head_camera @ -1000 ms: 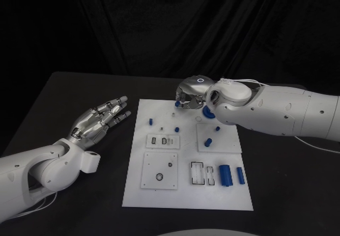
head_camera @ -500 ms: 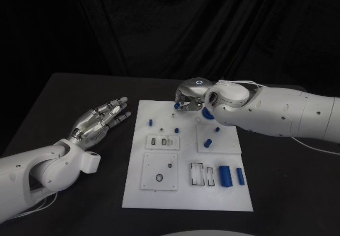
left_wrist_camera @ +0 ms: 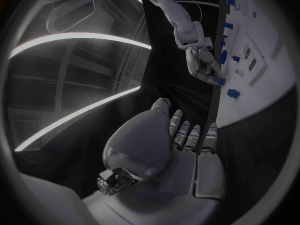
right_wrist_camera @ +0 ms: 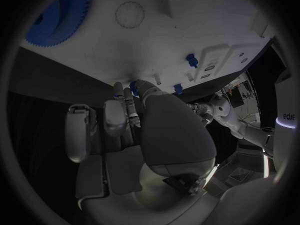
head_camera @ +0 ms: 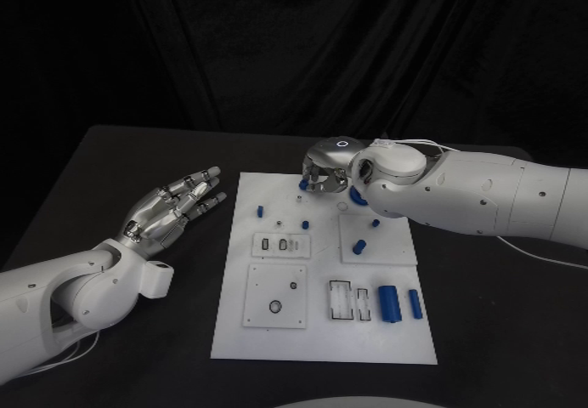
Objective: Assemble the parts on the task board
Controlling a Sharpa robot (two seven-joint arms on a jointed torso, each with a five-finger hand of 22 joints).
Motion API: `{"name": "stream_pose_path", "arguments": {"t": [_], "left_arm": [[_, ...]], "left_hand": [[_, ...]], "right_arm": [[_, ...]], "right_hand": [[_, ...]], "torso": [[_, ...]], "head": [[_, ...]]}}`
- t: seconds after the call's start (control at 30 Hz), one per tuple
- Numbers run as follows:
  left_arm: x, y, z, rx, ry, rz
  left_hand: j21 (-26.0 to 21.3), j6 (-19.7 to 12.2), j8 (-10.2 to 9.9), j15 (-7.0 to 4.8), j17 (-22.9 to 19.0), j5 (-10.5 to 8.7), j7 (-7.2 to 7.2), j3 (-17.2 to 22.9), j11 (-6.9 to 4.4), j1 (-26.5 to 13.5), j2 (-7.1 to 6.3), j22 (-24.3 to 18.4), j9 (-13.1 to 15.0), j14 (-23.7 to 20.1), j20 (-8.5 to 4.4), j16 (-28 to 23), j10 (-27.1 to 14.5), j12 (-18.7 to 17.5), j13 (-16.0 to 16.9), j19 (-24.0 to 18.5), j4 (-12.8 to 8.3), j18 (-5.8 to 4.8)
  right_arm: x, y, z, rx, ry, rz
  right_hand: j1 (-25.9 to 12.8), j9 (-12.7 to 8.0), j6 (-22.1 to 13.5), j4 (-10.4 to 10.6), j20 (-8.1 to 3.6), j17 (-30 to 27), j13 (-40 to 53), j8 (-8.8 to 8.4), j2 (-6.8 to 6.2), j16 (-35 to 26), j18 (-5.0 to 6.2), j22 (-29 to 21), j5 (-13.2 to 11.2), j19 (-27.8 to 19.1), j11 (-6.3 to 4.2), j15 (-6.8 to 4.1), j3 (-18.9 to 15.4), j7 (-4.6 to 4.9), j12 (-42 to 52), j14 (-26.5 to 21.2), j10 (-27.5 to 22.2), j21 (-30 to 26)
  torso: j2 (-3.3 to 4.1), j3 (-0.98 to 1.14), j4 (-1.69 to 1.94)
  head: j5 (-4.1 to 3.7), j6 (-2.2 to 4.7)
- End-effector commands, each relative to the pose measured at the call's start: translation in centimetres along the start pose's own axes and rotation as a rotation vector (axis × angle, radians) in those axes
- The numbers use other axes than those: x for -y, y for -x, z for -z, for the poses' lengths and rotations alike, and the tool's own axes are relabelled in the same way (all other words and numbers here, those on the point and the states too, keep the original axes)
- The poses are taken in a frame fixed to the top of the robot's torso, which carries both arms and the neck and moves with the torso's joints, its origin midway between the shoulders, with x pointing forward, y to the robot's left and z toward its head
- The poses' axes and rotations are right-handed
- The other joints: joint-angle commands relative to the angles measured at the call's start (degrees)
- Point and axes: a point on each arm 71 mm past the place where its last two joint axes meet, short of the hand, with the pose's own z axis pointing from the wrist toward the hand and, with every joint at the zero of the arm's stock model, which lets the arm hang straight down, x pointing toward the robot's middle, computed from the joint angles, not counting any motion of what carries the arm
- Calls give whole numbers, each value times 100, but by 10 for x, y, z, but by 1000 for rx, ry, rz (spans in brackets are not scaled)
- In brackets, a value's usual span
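Observation:
The white task board (head_camera: 322,340) lies in the middle of the black table. My right hand (head_camera: 329,170) hovers over its far edge, fingers curled down, and pinches a small blue part (head_camera: 304,182) at its fingertips. That hand (left_wrist_camera: 201,65) and the part (left_wrist_camera: 220,81) also appear in the left wrist view. A blue gear (head_camera: 357,195) sits just beside the hand, half hidden by the forearm, and is seen again (right_wrist_camera: 59,15) in the right wrist view. My left hand (head_camera: 172,208) floats left of the board with fingers spread, holding nothing.
Small blue pegs (head_camera: 260,209) (head_camera: 305,224) (head_camera: 359,247) stand on the board's far half. Two blue cylinders (head_camera: 390,303) (head_camera: 416,303) lie at the near right beside a slotted block (head_camera: 347,300). Bare black table (head_camera: 110,161) surrounds the board.
My right hand has eased slightly down and to the left with the blue part still pinched. The left hand has not moved.

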Motion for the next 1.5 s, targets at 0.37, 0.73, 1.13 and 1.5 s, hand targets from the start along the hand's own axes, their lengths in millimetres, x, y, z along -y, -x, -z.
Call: {"name": "stream_pose_path", "arguments": {"t": [0.37,0.73,1.13,1.5], "left_arm": [[6,0,-1,-13,-72,8],[8,3,3,-2,-73,2],[8,3,5,4,-70,-1],[7,3,4,-1,-69,2]], "left_hand": [[12,-13,9,30,9,23,6,35,47,46,11,5,-4,-1,22,36,3,17,1,2,-7,63],[12,-11,9,40,9,22,16,49,55,46,16,6,-3,2,28,39,-1,19,2,3,-10,62],[16,4,14,43,11,22,18,53,56,45,16,7,-1,7,30,42,2,27,3,8,-11,62],[18,6,14,46,12,23,21,58,56,44,17,9,0,11,31,45,2,29,3,12,-11,63]], "right_arm": [[4,-5,1,-30,-31,0],[21,19,26,97,-30,-16],[51,48,85,155,-64,-24],[78,25,108,78,-165,-37]], "right_hand": [[-342,-288,-1233,-22,94,-345,73,-687,-56,-231,65,137,-879,-297,111,93,-283,14,-161,-269,-654,-282],[-219,-325,-1105,-177,91,-691,206,-570,56,-444,115,-37,-610,-467,92,95,-340,101,92,-459,-686,-471],[-60,-342,-589,-203,-53,-1721,783,-443,12,-1166,258,-540,-506,-948,-222,-97,-246,90,1205,-1000,261,-1010],[-254,-601,-547,122,-115,2285,6217,-659,-56,974,149,16,-789,-733,-320,-141,-435,26,6368,3,592,-796]], "torso": [[2,-2,7],[-1,0,1],[-17,1,-30],[-37,-6,-45]], "head": [[-5,-6],[43,84],[22,98],[57,10]]}}
